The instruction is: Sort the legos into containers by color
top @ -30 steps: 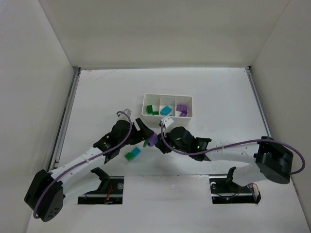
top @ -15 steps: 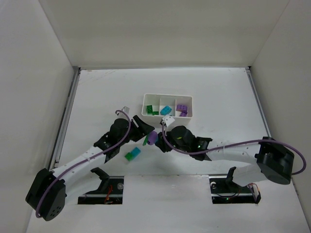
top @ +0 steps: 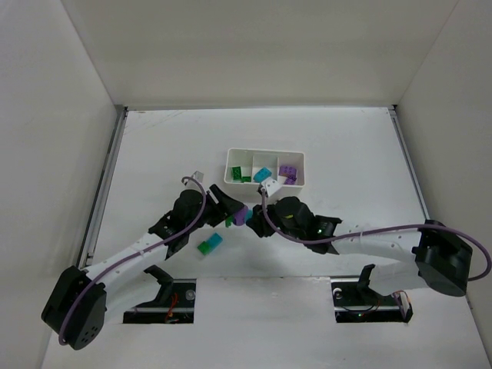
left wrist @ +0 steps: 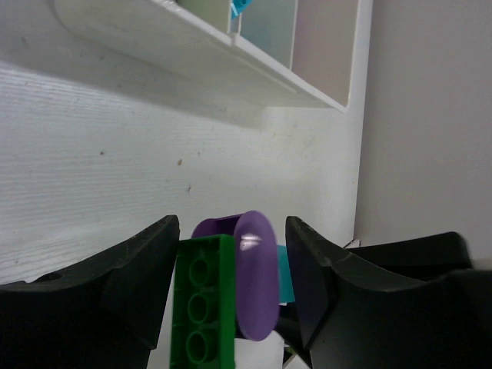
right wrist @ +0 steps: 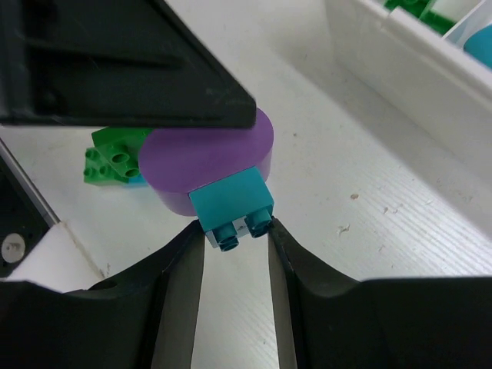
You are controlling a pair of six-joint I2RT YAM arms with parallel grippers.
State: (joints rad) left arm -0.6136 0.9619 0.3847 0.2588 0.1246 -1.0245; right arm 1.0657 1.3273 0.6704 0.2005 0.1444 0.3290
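Top external view shows us the white tray (top: 265, 151) near the middle of the table (top: 154, 146), with its three compartments side by side. We see green bricks (top: 241, 175) in the left one, a teal block (top: 263, 174) in the middle one and purple bricks (top: 288, 174) in the right one. Both grippers meet just short of the tray's near left corner, apart from it. A teal-and-green pair (top: 209, 244) lies on the table nearer the bases, and neither gripper touches it.

From the left wrist we see the left gripper (left wrist: 231, 231) open around a joined cluster. A green brick (left wrist: 203, 307), studs facing the camera, presses against one finger. A rounded purple piece (left wrist: 255, 280) sits against the brick's other side, close up to the opposite finger. The tray's long wall runs across the top of that view, ahead of the fingers.

From the right wrist we see the right gripper (right wrist: 234, 234) pinching a small teal brick (right wrist: 231, 201) by its stud end, with a finger tight on each side. That brick is stuck to the purple piece, and a dark finger of the left gripper lies across the purple piece's far side. The cluster hangs above the table.
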